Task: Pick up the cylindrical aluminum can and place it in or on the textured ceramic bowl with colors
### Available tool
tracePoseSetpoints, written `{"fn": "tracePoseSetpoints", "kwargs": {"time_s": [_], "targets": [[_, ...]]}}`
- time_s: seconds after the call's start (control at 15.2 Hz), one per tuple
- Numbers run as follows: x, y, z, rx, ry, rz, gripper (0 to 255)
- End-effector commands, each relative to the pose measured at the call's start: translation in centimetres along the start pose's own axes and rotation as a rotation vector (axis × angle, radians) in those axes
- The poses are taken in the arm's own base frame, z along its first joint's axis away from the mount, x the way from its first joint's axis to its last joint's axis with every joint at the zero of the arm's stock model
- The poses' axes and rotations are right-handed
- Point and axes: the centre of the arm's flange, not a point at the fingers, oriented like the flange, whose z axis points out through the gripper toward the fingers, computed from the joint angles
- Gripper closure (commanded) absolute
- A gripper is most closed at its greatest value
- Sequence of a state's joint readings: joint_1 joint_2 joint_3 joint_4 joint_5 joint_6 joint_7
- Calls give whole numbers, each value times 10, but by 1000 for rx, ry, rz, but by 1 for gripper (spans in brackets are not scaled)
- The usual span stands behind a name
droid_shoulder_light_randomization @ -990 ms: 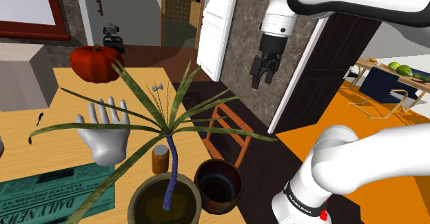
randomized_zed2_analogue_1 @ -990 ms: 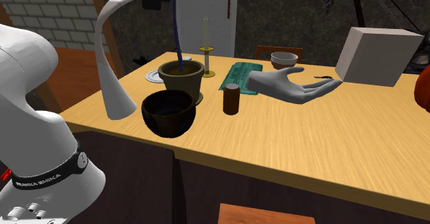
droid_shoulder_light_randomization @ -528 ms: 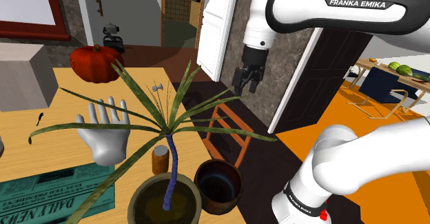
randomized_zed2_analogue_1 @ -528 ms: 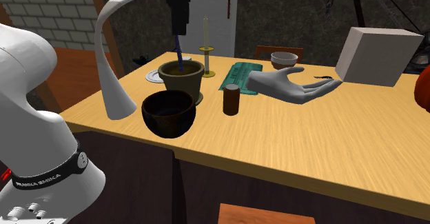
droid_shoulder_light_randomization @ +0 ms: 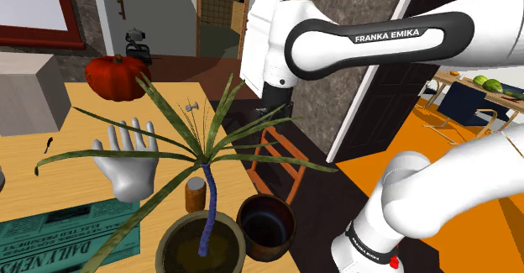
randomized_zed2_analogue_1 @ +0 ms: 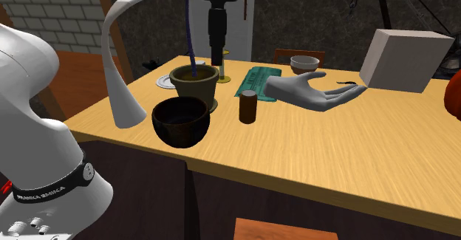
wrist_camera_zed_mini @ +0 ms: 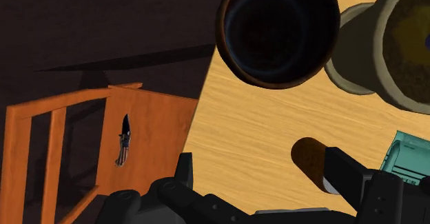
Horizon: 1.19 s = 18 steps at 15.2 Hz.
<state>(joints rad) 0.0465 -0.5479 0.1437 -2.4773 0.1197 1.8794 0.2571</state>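
Franka arm [droid_shoulder_light_randomization: 369, 40], lettered "FRANKA EMIKA", holds its black gripper [wrist_camera_zed_mini: 258, 159] above the wood table [randomized_zed2_analogue_1: 332, 157] near its edge, fingers apart, nothing btwn them. Brown can [droid_shoulder_light_randomization: 195, 196] w/ grey top stands upright on the table btwn plant pot [droid_shoulder_light_randomization: 180, 238] and white model hand [droid_shoulder_light_randomization: 126, 166], near the dark bowl [droid_shoulder_light_randomization: 267, 225]. Newspaper [droid_shoulder_light_randomization: 50, 242] reads "DAILY NEWS", upside down.

**Covered and cropped**

In the wrist view a finger [wrist_camera_zed_mini: 348, 178] of the gripper [wrist_camera_zed_mini: 260, 166] partly covers the can's [wrist_camera_zed_mini: 309, 157] pale end. The dark item [wrist_camera_zed_mini: 124, 140] on the orange chair [wrist_camera_zed_mini: 162, 129] is a small knife. The shoulder view's lower edge crops the plant pot [droid_shoulder_light_randomization: 166, 236]; the second exterior view's right edge crops the pumpkin [randomized_zed2_analogue_1: 453, 98].
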Motion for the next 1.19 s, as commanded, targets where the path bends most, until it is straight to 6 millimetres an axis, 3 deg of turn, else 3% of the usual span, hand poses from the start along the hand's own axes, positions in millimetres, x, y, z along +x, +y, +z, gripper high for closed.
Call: {"fn": "tracePoseSetpoints", "kwargs": {"time_s": [0.0, 1.12], "targets": [[13, -17, 17, -2, 8, 3, 0], [107, -162, 159, -27, 60, 27, 0]]}}
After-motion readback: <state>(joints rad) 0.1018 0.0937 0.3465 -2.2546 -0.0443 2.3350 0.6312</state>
